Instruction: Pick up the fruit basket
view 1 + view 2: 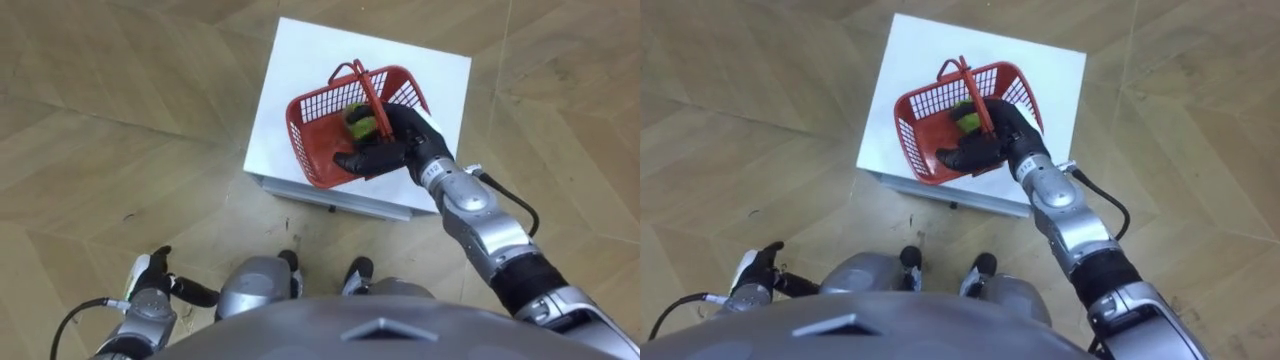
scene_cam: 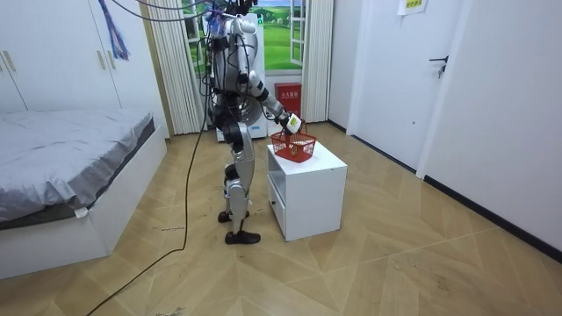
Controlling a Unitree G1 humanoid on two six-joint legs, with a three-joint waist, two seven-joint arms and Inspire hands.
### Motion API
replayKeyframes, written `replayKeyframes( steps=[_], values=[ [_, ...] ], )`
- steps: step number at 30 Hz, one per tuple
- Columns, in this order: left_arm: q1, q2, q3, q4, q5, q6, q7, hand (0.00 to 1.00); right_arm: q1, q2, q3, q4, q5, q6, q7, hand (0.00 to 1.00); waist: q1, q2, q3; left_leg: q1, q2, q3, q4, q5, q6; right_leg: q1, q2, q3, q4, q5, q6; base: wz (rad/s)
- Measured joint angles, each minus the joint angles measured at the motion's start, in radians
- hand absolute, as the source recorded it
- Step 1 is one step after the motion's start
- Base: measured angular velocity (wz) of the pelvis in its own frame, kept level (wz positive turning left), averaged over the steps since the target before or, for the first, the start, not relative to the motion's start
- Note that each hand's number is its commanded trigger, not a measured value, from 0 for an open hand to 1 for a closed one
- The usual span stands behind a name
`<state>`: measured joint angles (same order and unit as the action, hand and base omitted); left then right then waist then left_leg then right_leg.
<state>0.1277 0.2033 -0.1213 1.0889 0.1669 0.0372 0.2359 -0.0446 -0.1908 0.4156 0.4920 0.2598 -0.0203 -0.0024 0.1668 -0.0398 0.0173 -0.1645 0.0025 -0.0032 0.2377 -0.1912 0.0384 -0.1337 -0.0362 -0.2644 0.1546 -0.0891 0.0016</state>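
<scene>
Right hand is curled round the arched red handle of the red plastic mesh basket, gripping low near one end, not at the top of the arch. Basket is on the white box-shaped desk, toward its front edge; can't tell if the base is off the surface. Risk: the off-centre hold lets it swing or tip on lift, so the round green-yellow fruit rolls to a wall or out. The thin handle could also slip. Basket looks light, open-lattice, slightly tilted. Left hand idle at the side, state unclear.
</scene>
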Motion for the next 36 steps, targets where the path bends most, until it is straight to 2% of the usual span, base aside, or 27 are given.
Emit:
replayKeyframes(
  steps=[11,16,21,24,27,33,36],
  values=[
    [0.000,-0.019,0.001,0.000,-0.009,0.000,0.021,0.00,0.007,0.001,-0.001,0.000,0.010,-0.004,-0.001,0.00,0.000,0.004,-0.0021,0.001,0.000,0.000,0.000,0.000,0.000,0.001,0.000,0.001,0.000,0.000,0.000,0.00],
    [0.000,-0.026,0.001,-0.001,-0.040,0.000,0.024,0.00,0.008,0.001,-0.001,-0.001,0.009,-0.004,-0.007,0.00,-0.001,0.004,-0.0022,0.004,0.001,0.015,-0.001,0.000,0.000,0.000,0.000,0.009,0.000,0.000,0.000,-0.04],
    [0.001,-0.035,0.004,-0.009,-0.046,-0.003,0.024,0.00,0.036,0.001,-0.032,-0.052,0.004,-0.007,-0.036,0.00,-0.011,0.009,-0.0043,0.010,0.001,0.021,-0.002,0.000,0.000,0.004,0.000,0.014,0.000,0.000,0.000,-0.02],
    [0.008,-0.036,0.003,-0.010,-0.049,-0.005,0.024,0.00,0.065,0.002,-0.048,-0.084,-0.016,-0.028,-0.060,0.00,-0.028,0.016,-0.0080,0.035,0.002,0.025,-0.016,0.000,0.000,0.021,0.001,0.015,0.000,0.000,0.000,-0.04],
    [0.018,-0.035,0.004,-0.010,-0.058,-0.023,0.024,0.00,0.079,0.000,-0.062,-0.084,-0.034,-0.034,-0.085,0.00,-0.049,0.020,-0.0117,0.050,0.002,0.033,-0.022,0.000,0.000,0.029,0.000,0.017,0.000,0.000,0.000,-0.07],
    [0.041,-0.034,0.013,-0.009,-0.076,-0.039,0.023,0.00,0.140,-0.002,-0.164,-0.081,-0.005,-0.046,-0.146,0.00,-0.069,0.018,-0.0139,0.101,0.002,0.057,-0.057,0.004,0.004,0.056,0.003,0.048,-0.001,-0.003,0.004,-0.14],
    [0.053,-0.035,0.043,-0.009,-0.076,-0.038,0.022,0.00,0.159,-0.002,-0.196,-0.081,-0.003,-0.046,-0.166,0.00,-0.099,0.012,-0.0158,0.112,0.001,0.060,-0.066,0.003,0.004,0.062,0.005,0.063,-0.002,-0.004,0.005,-0.07]
  ],
)
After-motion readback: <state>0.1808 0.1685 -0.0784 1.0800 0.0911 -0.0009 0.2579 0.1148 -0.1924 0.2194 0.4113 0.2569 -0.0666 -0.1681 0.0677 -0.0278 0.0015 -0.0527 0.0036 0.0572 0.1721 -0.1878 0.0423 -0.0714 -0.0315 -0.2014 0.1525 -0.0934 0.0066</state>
